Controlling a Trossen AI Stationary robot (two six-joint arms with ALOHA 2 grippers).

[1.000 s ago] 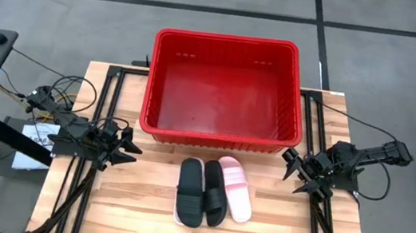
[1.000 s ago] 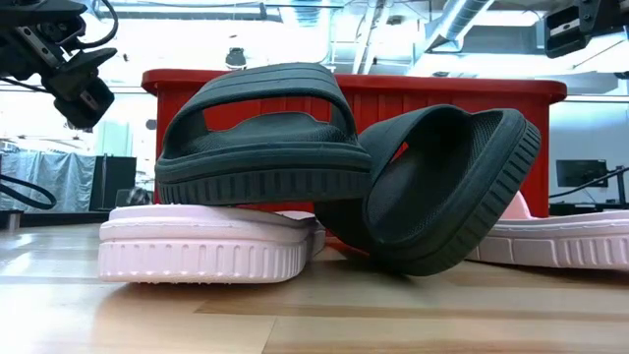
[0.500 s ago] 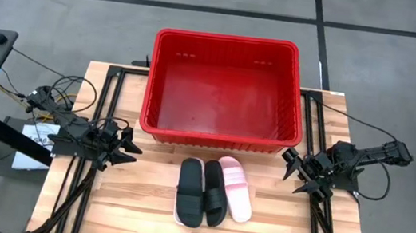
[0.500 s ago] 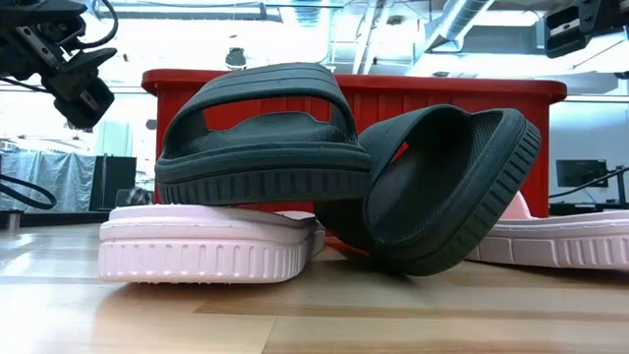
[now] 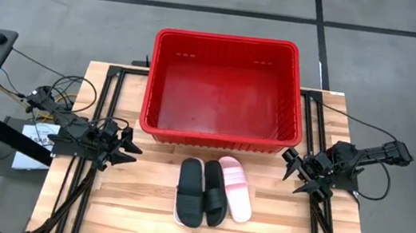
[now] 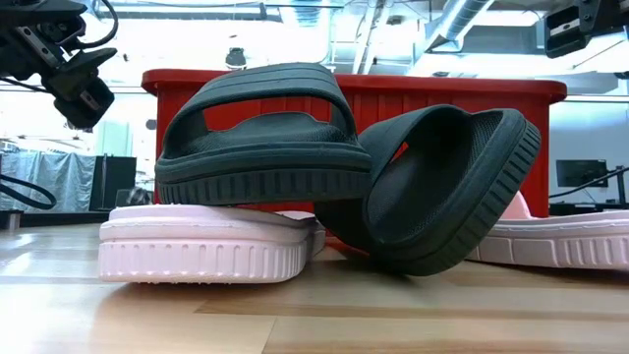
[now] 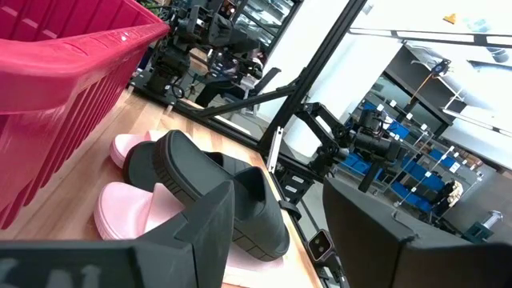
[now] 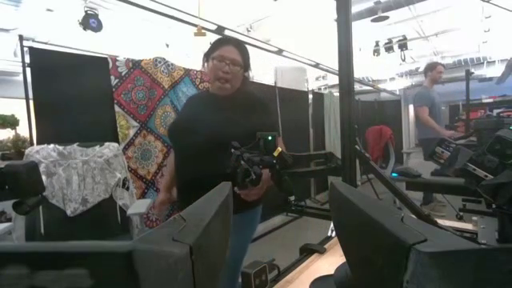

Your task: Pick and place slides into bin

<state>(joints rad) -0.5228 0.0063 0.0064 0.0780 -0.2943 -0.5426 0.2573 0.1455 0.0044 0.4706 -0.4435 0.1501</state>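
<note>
Red bin (image 5: 219,138) empty at table's far side, black slides (image 5: 202,191) stacked on pink slides (image 5: 236,187) just near it, left gripper (image 5: 128,146) and right gripper (image 5: 292,164) both spread, idle at either side

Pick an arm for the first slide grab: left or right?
Left, marginally. The left gripper is open, its wrist view facing the slides. The right gripper, also open, faces the room. The bin holds no slides.

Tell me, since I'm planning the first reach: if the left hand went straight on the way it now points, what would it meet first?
Probably the right arm: the left hand is open and points across the table above the slides, and its wrist view shows the black slide lower down. The hand is higher than the pile.
</note>
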